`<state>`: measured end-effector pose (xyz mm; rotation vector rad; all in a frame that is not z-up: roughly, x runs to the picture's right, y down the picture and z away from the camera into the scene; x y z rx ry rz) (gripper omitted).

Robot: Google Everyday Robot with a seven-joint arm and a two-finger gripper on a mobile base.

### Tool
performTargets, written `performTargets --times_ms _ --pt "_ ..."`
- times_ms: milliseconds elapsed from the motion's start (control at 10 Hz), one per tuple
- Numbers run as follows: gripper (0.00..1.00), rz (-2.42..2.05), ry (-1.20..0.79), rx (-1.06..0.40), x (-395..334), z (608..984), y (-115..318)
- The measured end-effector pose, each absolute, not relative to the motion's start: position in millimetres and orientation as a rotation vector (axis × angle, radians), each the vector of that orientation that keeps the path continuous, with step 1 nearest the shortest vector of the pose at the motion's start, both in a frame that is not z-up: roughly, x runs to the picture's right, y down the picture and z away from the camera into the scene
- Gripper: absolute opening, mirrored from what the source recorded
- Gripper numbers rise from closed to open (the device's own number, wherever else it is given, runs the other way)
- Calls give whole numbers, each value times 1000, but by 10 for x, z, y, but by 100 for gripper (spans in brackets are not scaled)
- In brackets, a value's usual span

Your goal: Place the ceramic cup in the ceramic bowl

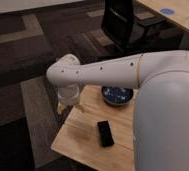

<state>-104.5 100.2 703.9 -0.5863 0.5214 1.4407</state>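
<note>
Over the left edge of the wooden table [80, 142] hangs the gripper [71, 106], pointing down from the white arm [108, 72] that reaches in from the picture's right. Its two pale fingers [63, 107] stand wide apart, and nothing can be made out between them. To the picture's right of the gripper, well apart from it, sits the ceramic bowl [117, 95], upright on the table and partly cut off by the arm. Below and right of the gripper lies a black phone [105, 133], flat on the wood. The ceramic cup cannot be made out; the spot under the gripper is in plain view and empty.
</note>
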Motion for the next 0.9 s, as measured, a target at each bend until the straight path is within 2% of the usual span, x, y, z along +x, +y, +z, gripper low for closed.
performTargets --times_ms 900 --pt "65 1507 533 -581 -863 7006 1009"
